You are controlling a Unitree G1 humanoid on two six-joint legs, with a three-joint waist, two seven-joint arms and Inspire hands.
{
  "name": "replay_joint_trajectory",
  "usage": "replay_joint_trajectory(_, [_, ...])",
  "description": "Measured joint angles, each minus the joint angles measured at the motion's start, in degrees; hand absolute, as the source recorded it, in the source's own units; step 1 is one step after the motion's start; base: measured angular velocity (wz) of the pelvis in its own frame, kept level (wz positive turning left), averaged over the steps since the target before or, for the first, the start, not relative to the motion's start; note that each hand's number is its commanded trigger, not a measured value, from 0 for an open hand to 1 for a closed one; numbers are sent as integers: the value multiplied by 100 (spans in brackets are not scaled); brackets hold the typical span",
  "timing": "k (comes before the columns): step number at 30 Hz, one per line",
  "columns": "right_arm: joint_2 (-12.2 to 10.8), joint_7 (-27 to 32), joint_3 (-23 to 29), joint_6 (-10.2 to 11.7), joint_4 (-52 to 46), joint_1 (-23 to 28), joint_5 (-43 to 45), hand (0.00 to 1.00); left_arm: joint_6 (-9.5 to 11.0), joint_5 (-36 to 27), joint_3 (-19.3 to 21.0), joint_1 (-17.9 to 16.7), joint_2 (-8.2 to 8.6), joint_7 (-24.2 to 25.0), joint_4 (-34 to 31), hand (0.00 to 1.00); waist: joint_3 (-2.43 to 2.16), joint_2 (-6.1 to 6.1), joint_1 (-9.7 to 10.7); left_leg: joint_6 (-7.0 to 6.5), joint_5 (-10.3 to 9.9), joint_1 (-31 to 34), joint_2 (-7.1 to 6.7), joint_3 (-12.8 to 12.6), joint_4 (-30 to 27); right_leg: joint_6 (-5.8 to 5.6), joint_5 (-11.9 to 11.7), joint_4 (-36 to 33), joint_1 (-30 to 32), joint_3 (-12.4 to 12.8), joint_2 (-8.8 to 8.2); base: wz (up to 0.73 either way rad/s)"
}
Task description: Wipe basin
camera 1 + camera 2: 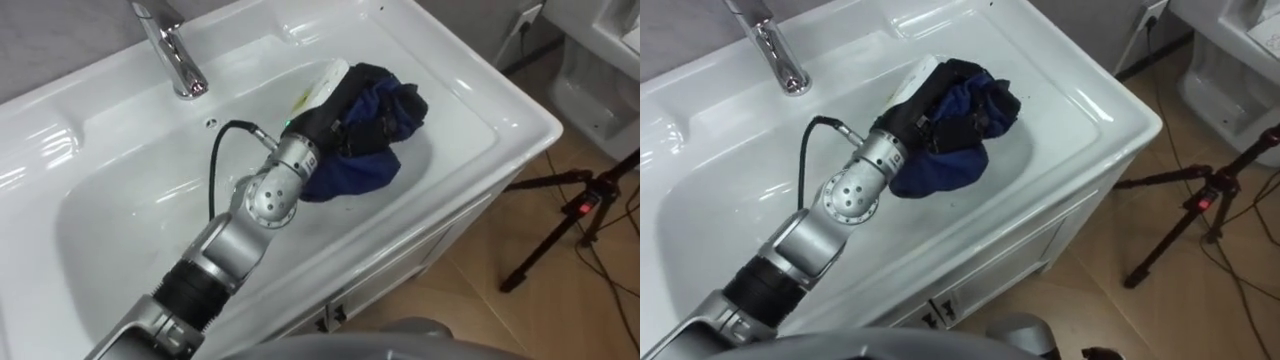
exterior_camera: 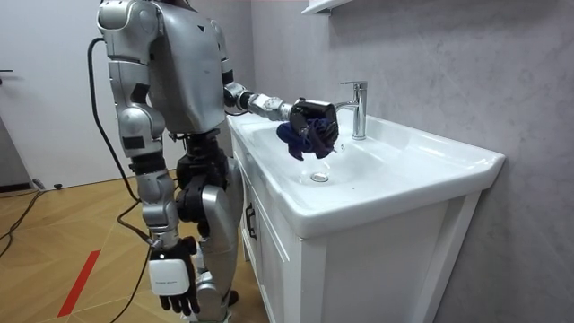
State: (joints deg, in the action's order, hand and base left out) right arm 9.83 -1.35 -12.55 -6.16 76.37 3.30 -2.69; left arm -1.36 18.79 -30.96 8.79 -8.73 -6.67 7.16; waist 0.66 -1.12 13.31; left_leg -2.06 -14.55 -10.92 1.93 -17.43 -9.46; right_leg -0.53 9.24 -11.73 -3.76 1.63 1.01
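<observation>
As right hand (image 2: 169, 274) hangs slack, left hand (image 1: 335, 110) reaches out; its fingers clutch cloth (image 1: 368, 168) over basin (image 1: 480, 100).

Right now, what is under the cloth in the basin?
The left hand holds the cloth over the basin. The room view shows the drain below it; from above the left arm covers it.

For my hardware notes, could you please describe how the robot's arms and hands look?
Left arm: silver metal with a rounded wrist joint, black ribbed band and looping black cable; left hand black. Right hand: dark fingers, white back.
</observation>
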Motion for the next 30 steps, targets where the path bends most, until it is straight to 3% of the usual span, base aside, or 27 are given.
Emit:
replay_joint_trajectory(8, [9,-19,27,59,42,-11,-151,0,8,680,171,-147,-34,-675,0,100,15,9,-277,5,0,-23,10,25,8,14,5,22,-17,-46,2,2])
replay_joint_trajectory(11, [19,-65,19,68,55,-22,-143,0,8,821,223,-173,-115,-879,-44,100,-2,-32,-312,9,-1,15,13,57,6,15,5,27,-4,-84,0,8])
replay_joint_trajectory(16, [54,-123,32,121,161,-5,-152,0,9,833,491,-303,-246,-1077,-361,100,-17,-98,-393,13,2,48,19,76,7,22,4,33,-7,-92,5,0])
replay_joint_trajectory(20, [81,-67,42,116,178,28,-194,0,65,838,699,-585,-431,-1394,-1050,100,-18,-101,-422,19,5,24,19,207,8,28,1,112,-119,-219,-8,14])
replay_joint_trajectory(24, [86,83,25,131,285,-23,-196,0,138,836,855,-914,-570,-1602,-1160,100,-5,-74,-503,34,14,-12,24,360,-3,40,10,140,-215,-373,-20,20])
replay_joint_trajectory(30, [90,97,19,104,397,-76,-195,0,166,841,920,-1020,-595,-1660,-1160,100,9,-39,-696,61,31,18,-5,519,-15,64,33,205,-246,-507,-52,14])
